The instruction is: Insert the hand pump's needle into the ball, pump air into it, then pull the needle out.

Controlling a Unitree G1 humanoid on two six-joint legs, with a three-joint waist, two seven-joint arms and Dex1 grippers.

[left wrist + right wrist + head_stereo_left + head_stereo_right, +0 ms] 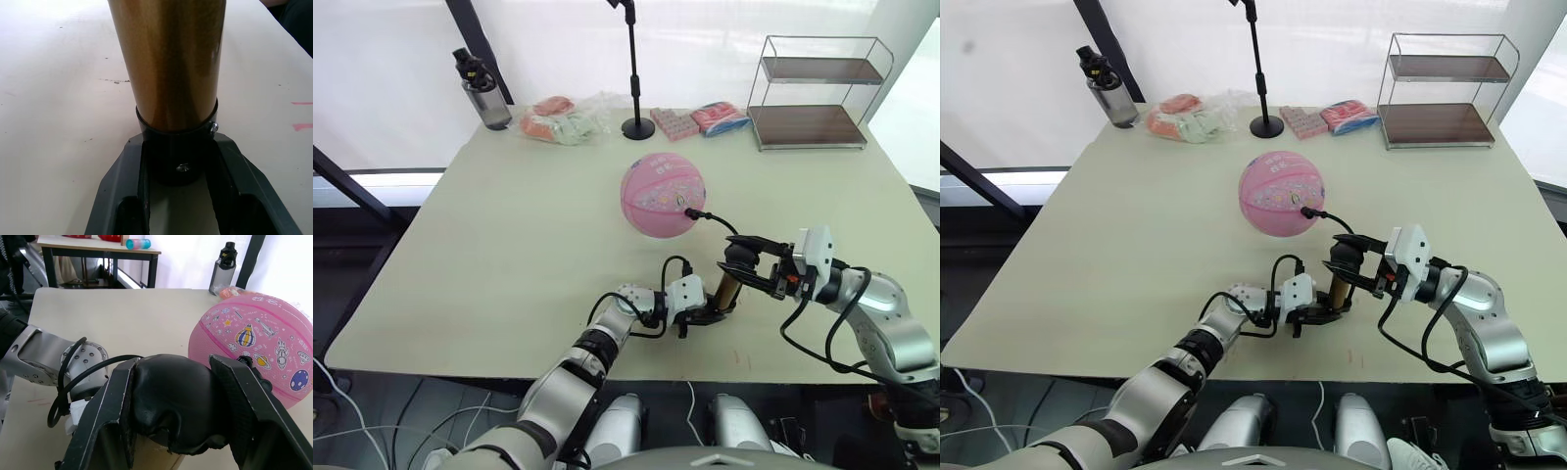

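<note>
The left claw (713,313) clamps the pump (731,284) base; the right claw (744,262) clasps its handle, hiding it. The needle is sunk in the ball (663,194).

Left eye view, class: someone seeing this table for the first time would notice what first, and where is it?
The pink ball with small printed pictures sits mid-table, a thin black hose plugged into its side. Nearer the front edge, the gold-barrelled hand pump is held at a slant: the left gripper clamps its black base, the right gripper closes on its black handle.
</note>
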